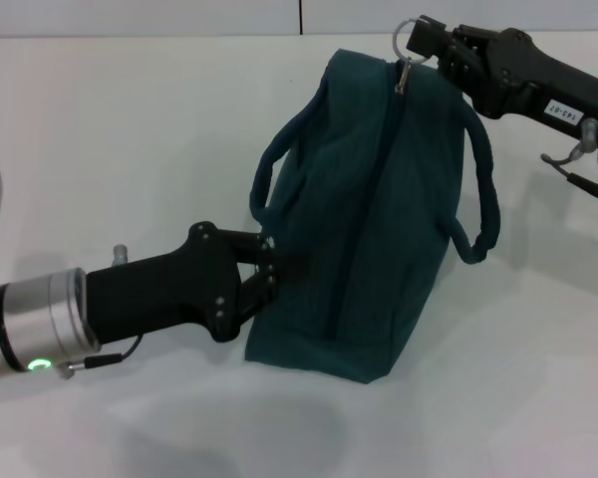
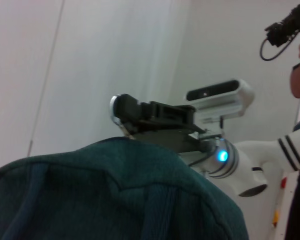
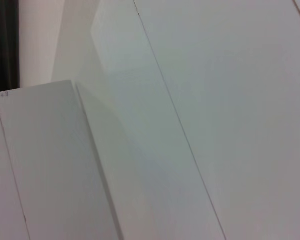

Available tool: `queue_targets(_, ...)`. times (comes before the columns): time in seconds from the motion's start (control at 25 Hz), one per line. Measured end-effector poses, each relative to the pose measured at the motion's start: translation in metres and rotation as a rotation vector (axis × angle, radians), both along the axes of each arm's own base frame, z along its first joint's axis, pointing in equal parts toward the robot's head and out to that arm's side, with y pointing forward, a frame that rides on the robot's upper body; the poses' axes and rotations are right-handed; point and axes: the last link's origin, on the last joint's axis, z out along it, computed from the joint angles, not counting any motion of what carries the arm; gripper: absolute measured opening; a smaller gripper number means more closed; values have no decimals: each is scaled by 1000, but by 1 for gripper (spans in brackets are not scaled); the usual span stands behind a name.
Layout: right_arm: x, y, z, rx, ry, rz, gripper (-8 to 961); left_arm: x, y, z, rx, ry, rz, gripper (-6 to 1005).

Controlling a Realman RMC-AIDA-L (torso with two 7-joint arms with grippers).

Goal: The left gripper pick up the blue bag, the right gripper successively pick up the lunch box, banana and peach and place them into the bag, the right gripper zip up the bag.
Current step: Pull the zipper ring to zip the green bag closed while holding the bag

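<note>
The right gripper point(image 1: 416, 42) is holding the metal ring of the zip pull point(image 1: 406, 66) in its jaws at the far end of the blue bag point(image 1: 364, 214), and the zip line is looking closed along the whole top seam. The left gripper point(image 1: 266, 267) is pinching the bag's near side with its jaws closed on the fabric, close to one dark carry handle point(image 1: 269, 179), and the bag is sitting on the white table point(image 1: 100, 139) between the two arms. No lunch box, banana or peach is showing anywhere, so they are probably inside already, though that is only a judgement. The main risk is lying in the pull: if the right arm is tugging past the end of the track, the slider could be jamming or the ring slipping free. The bag may also be dragging across the table toward the right arm if the left grip on loose cloth is giving way. The other handle point(image 1: 483, 189) is hanging just beside the right arm and could be snagging on it.
</note>
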Motion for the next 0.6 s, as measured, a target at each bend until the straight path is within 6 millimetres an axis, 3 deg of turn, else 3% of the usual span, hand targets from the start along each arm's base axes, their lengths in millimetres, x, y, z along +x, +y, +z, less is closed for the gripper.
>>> queue_targets(0.6,11,14,-7,32,-109,-83,19,-13,-22,14,-33,-41,3,59)
